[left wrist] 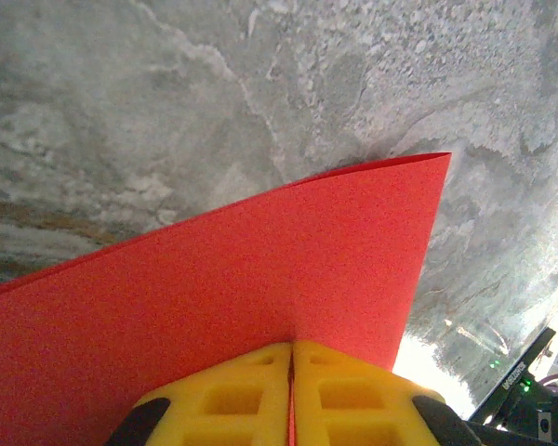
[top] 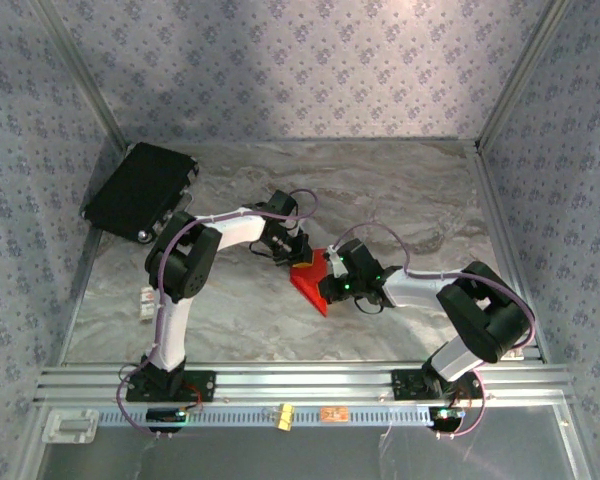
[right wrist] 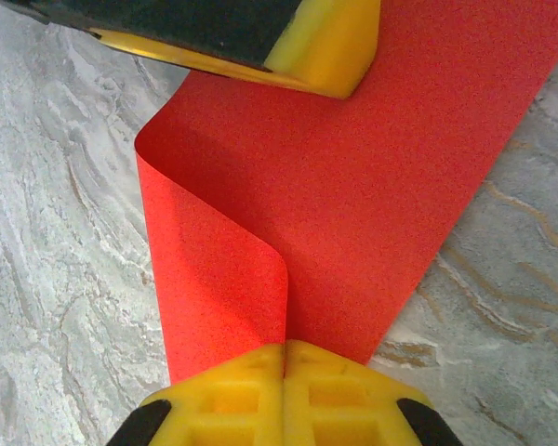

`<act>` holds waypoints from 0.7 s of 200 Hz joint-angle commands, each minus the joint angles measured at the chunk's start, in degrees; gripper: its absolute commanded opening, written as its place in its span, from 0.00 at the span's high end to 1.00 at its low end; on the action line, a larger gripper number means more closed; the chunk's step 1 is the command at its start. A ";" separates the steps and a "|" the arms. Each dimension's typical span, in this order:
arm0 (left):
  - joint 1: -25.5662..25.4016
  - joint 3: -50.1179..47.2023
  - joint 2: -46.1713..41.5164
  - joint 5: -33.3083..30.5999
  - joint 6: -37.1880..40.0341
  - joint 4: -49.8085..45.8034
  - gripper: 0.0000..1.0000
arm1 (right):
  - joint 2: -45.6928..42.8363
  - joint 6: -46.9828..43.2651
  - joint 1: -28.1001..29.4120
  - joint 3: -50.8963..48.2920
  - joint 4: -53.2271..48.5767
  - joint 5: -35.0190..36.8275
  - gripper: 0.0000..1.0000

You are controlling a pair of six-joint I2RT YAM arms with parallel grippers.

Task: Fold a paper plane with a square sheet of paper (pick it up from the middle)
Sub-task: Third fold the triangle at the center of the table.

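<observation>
The square sheet of paper [top: 308, 286] is bright red and hangs just above the marble table at its centre, held between both arms. My left gripper [top: 296, 256] pinches the far edge; in the left wrist view its yellow fingers [left wrist: 251, 400] are shut on the sheet [left wrist: 214, 288]. My right gripper [top: 332, 280] pinches the near right edge. In the right wrist view its fingers [right wrist: 325, 395] are shut on the sheet [right wrist: 372, 177], which curls over into a soft bend on the left. The left gripper's yellow finger [right wrist: 330, 51] shows at the top. A paper plane is out of view.
A black rectangular case [top: 140, 188] leans in the back left corner. A small white object [top: 148, 300] lies by the left wall. The aluminium rail [top: 300, 385] with the arm bases runs along the near edge. Patterned walls close three sides.
</observation>
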 commanded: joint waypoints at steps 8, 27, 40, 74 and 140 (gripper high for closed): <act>-0.75 -0.39 2.21 -1.56 0.31 -1.83 0.91 | 1.39 -0.07 -0.22 0.48 -0.41 -0.24 0.94; -0.82 -0.37 2.13 -1.63 0.38 -1.85 0.91 | 2.24 0.15 -0.07 0.51 -0.72 -0.07 0.94; -0.80 -0.37 2.05 -1.65 0.32 -1.81 0.91 | 2.56 0.30 0.24 0.48 -0.84 0.16 0.94; -0.84 0.22 1.75 -1.63 0.55 -2.07 0.90 | 2.54 0.48 0.70 -0.20 -1.02 0.93 0.94; 1.03 0.68 -8.23 -6.55 -1.40 -0.42 0.64 | 3.45 1.37 0.70 -0.23 0.30 1.56 0.94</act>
